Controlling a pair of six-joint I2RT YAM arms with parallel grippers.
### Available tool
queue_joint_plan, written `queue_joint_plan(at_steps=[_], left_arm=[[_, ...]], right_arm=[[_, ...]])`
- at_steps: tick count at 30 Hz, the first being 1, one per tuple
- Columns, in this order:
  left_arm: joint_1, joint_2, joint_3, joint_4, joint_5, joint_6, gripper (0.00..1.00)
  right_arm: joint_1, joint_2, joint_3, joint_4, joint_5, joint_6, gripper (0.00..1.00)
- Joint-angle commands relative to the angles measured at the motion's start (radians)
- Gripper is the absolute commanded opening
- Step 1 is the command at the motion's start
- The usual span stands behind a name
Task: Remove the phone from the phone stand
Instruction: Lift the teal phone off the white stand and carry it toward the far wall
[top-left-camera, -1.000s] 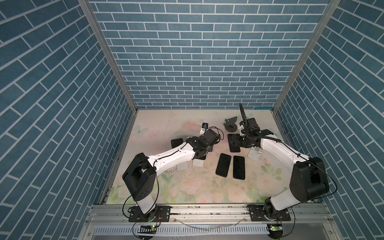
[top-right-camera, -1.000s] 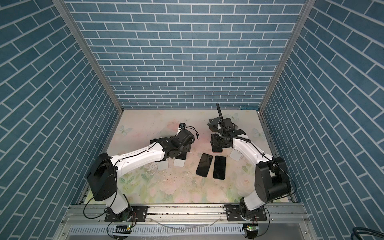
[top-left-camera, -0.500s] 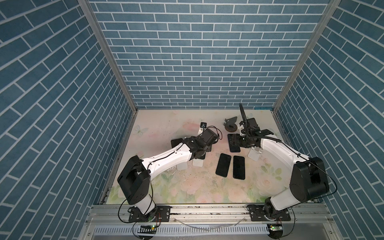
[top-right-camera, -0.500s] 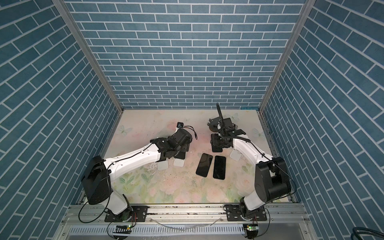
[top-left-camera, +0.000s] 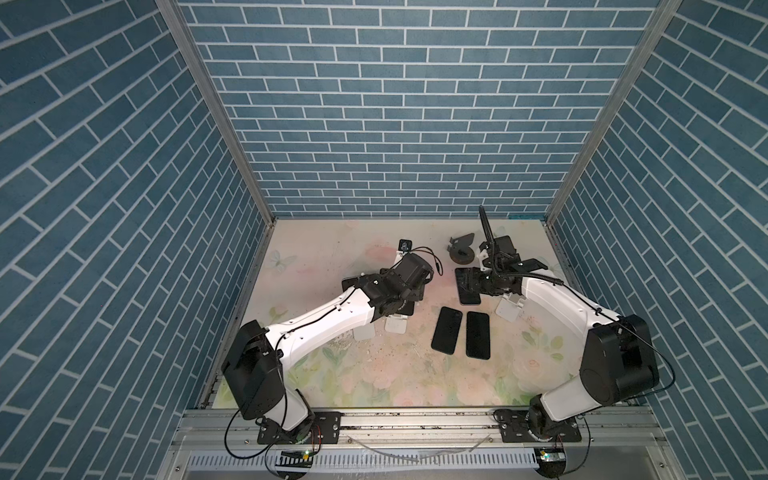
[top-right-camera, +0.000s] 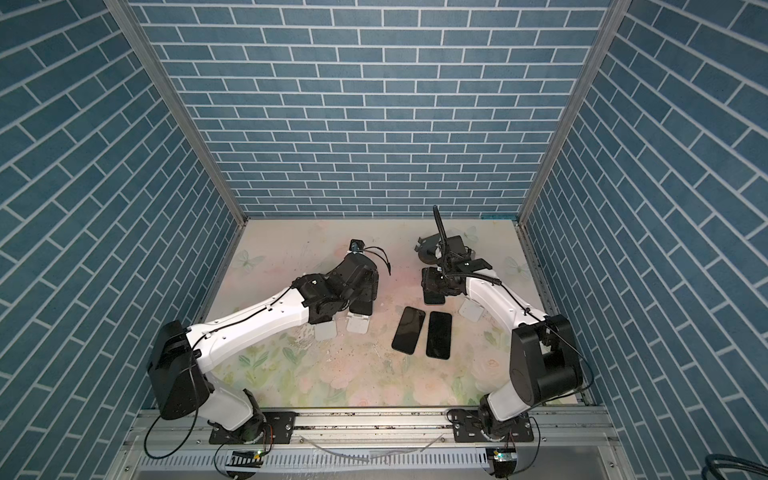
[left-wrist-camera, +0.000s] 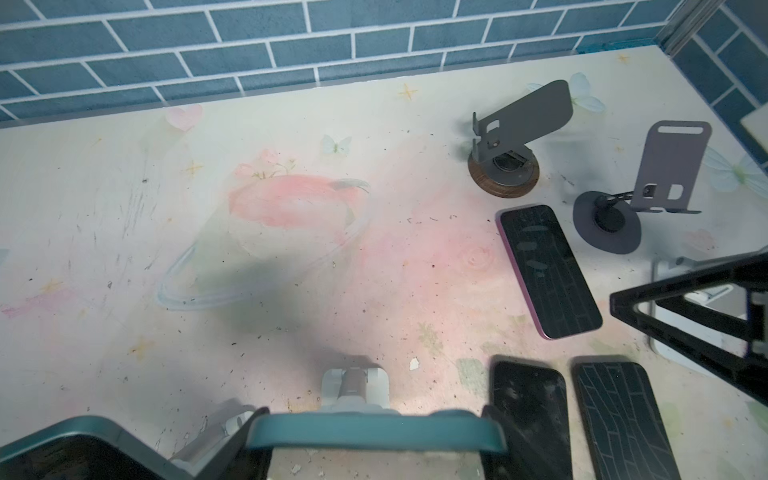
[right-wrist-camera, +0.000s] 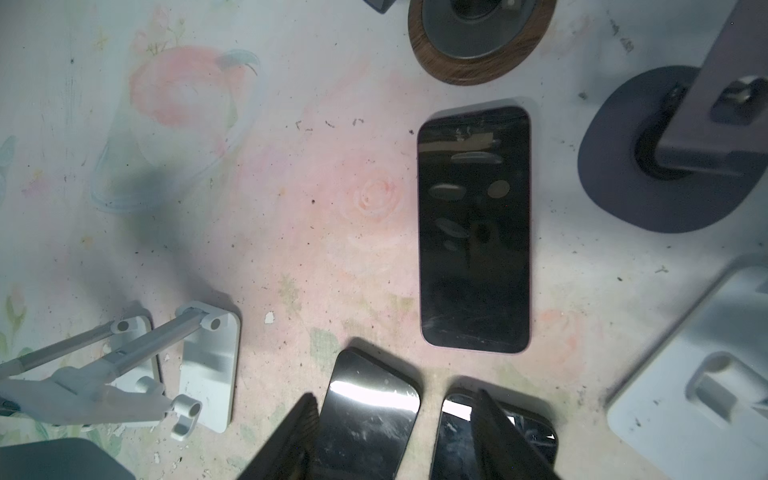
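One phone is mid-lift, I'd say: at ten o'clock from the flat phones (top-left-camera: 446, 330), the left gripper (top-left-camera: 405, 297), jaws well apart, seems to pinch the teal phone (left-wrist-camera: 374, 430) above its white stand (left-wrist-camera: 354, 386). The right gripper (right-wrist-camera: 394, 397) hovers spread. Next, raise the phone straight up, clear of the cradle.

Phone (left-wrist-camera: 374, 430): teal frame, rounded corners. The left wrist view shows it nearly edge-on, one short teal end running level across the bottom of the view; its faces cannot be made out.

Phone stand (left-wrist-camera: 353, 386): white, with a flat base and a grey hinged arm. It stands on the floral mat just beyond that teal edge. In both top views its base (top-left-camera: 397, 325) lies left of centre. The phone above it is mostly hidden.

Whether the phone still rests on the stand: cannot tell.
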Motion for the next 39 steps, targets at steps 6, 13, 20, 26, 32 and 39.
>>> queue_joint_plan(at_steps=[6,13,20,26,32,39], left_arm=[[-0.019,0.061,0.156,-0.015,0.038,0.038,0.56],[-0.020,0.104,0.217,-0.023,0.056,0.047,0.56],[-0.020,0.190,0.306,-0.041,0.080,0.054,0.56],[-0.020,0.314,0.438,-0.104,0.107,0.052,0.56],[-0.020,0.446,0.584,-0.181,0.108,0.053,0.56],[-0.017,0.616,0.782,-0.278,0.107,0.073,0.56]], right_arm=[[-0.005,-0.112,-0.012,-0.050,0.116,-0.060,0.60],[-0.043,-0.168,-0.048,-0.051,0.129,-0.066,0.61],[-0.087,-0.212,-0.074,-0.062,0.146,-0.083,0.61],[-0.102,-0.241,-0.087,-0.075,0.175,-0.104,0.61],[-0.114,-0.271,-0.116,-0.070,0.195,-0.120,0.62],[-0.134,-0.287,-0.140,-0.070,0.212,-0.144,0.62]])
